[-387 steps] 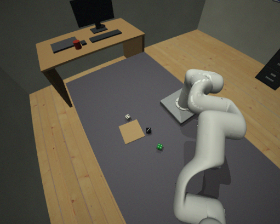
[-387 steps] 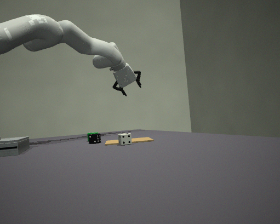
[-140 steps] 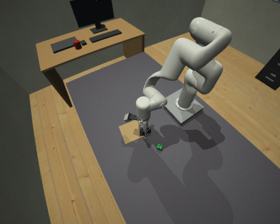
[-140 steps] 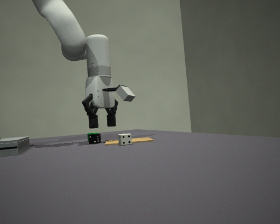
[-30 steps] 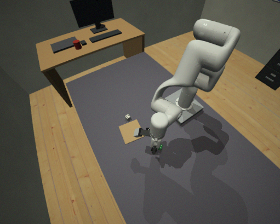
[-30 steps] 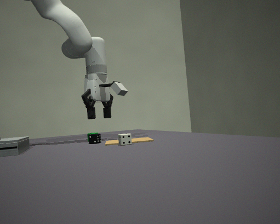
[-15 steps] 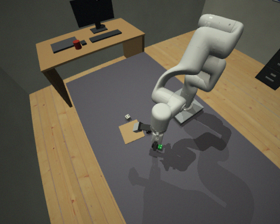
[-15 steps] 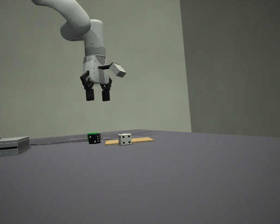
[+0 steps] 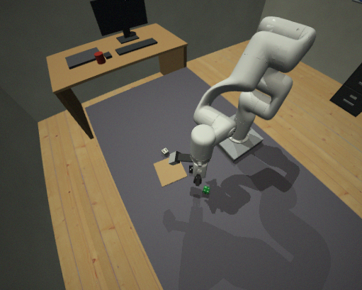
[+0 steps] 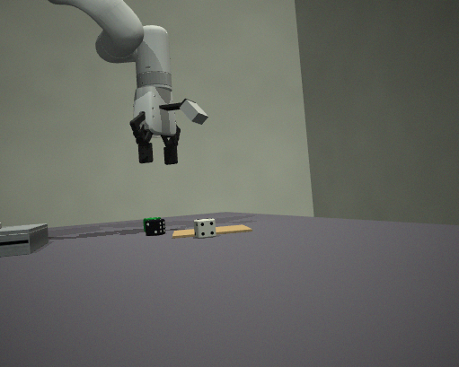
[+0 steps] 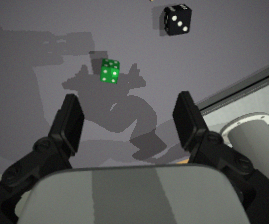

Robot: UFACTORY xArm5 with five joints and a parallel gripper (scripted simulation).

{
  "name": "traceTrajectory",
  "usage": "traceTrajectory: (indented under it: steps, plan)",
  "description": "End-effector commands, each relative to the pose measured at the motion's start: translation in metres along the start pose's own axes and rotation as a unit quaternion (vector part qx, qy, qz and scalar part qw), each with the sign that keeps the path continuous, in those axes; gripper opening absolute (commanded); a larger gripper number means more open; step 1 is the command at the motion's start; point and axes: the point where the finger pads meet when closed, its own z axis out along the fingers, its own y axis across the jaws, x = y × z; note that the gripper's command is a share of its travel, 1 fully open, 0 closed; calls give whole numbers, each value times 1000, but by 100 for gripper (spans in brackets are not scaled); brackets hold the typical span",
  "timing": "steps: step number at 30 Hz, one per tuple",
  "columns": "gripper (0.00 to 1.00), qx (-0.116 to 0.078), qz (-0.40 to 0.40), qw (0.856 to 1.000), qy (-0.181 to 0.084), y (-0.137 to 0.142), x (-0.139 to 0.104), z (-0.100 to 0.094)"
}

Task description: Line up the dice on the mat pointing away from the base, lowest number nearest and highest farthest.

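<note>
Fingers (image 9: pixel 195 174) (image 10: pixel 158 154) spread wide and empty, the arm hangs above the tabletop (image 9: pixel 143 128) (image 10: pixel 235 297) (image 11: pixel 135 30), probably for a downward grasp. Green (image 9: pixel 206 190) (image 10: pixel 145 219) (image 11: pixel 110 71), black (image 9: pixel 190 169) (image 10: pixel 155 227) (image 11: pixel 177 20) and white dice (image 9: pixel 165 151) (image 10: pixel 205 228) (none placed yet) lie off the mat (image 9: pixel 169 172) (image 10: pixel 235 230).

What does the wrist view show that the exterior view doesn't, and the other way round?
Only the wrist view: three pips on one face of the black die in a diagonal row, and the green die's pips.

Only the exterior view: the white die, showing a four on its side, and most of the mat.

Both: the black die, the green die, and the open gripper, with nothing between its fingers.
</note>
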Motion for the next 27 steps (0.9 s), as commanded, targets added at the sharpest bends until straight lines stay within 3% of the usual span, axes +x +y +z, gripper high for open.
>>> traceTrajectory:
  steps: [1,4,6,9,27]
  plan:
    - [100,4,-41,999,4,35,18,-2]
    - [100,4,-41,999,4,35,18,-2]
    - [100,3,-69,998,4,61,26,0]
    - [100,3,-80,997,4,71,29,1]
    - [100,3,-80,997,4,72,29,1]
